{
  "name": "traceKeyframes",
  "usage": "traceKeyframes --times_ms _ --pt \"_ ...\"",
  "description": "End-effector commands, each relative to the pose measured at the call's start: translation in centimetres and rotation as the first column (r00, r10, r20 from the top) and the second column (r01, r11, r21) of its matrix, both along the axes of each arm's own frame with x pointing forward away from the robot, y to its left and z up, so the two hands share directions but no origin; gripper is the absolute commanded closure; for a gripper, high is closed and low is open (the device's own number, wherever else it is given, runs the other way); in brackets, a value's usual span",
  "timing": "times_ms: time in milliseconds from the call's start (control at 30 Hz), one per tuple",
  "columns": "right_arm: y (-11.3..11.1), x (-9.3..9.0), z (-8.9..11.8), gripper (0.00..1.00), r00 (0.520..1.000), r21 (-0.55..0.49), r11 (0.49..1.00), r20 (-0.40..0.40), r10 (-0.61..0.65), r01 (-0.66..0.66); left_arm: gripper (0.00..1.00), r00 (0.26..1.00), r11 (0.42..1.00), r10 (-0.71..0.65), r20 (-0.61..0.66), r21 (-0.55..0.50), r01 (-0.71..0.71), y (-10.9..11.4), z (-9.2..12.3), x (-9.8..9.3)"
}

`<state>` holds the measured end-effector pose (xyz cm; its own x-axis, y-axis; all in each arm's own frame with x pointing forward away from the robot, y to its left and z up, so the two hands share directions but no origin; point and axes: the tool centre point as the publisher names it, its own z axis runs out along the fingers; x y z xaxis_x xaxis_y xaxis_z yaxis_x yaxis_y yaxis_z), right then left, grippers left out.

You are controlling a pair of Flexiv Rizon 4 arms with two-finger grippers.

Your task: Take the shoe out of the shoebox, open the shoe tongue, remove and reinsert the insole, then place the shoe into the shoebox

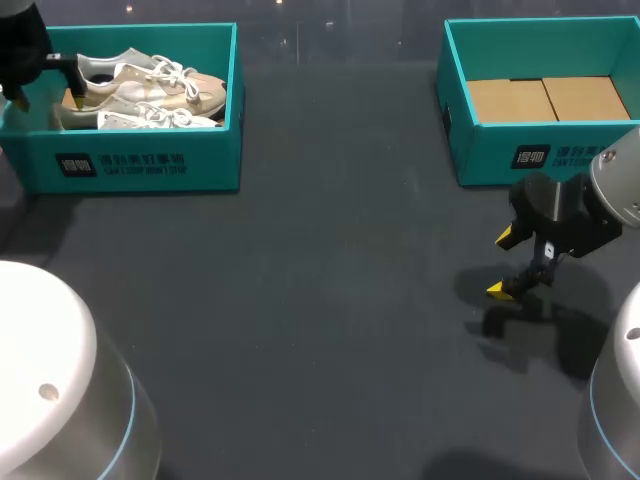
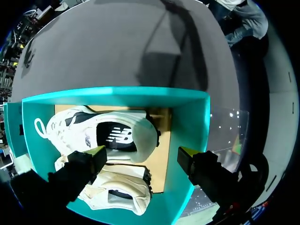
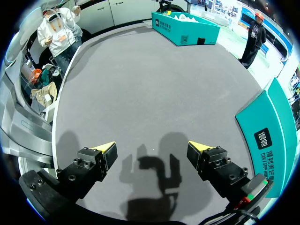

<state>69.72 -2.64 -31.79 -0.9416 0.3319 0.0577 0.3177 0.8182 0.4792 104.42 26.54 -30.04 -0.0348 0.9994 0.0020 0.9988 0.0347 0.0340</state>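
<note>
Shoes (image 1: 150, 95), two of them, pale and laced, lay side by side in the left shoebox (image 1: 150, 165), a teal carton at the far left of the dark table (image 1: 300, 300), both with their heels toward the left arm. The left gripper (image 2: 140, 153) hung over the heel end of that box, its fingers spread wide and grasping nothing. Seen from the wrist, one yellow tip sat low by the two heels and the other was over the box's end wall; whether either tip touched a shoe could not be told. The right shoebox (image 1: 500, 150), also teal, stood at the far right of the table, showing only its brown cardboard floor (image 1: 550, 98). Just in front of it the right gripper (image 1: 503, 263) hovered above the bare table, fingers released and wide apart with nothing between them, its shadow falling on the surface beneath. The two boxes stood well apart, with open table between them.
</note>
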Motion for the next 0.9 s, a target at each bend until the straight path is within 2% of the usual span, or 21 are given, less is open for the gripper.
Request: traceKeyframes --times_ms 33,333,433,633,900 --pt "0.0 -0.2 0.0 0.0 1.0 -0.002 1.0 0.001 -0.002 0.002 0.0 1.0 1.0 -0.003 0.023 0.006 0.003 -0.1 -0.8 -0.4" --pt "0.0 -0.2 0.0 0.0 1.0 -0.002 1.0 0.001 -0.002 0.002 0.05 1.0 1.0 0.007 0.002 0.019 -0.007 0.2 -2.9 -0.4" --pt "0.0 -0.2 0.0 0.0 1.0 -0.002 1.0 0.001 -0.002 0.002 0.14 1.0 1.0 0.013 -0.009 0.021 -0.013 0.2 -3.6 -0.4" --pt "0.0 -0.2 0.0 0.0 1.0 -0.002 1.0 0.001 -0.002 0.002 0.24 0.999 0.999 0.024 -0.021 0.032 -0.024 0.1 -4.7 -0.1" --pt "0.0 -0.2 0.0 0.0 1.0 -0.002 1.0 0.001 -0.002 0.002 0.27 0.999 0.998 0.025 -0.034 0.053 -0.023 0.1 -5.8 -0.1"
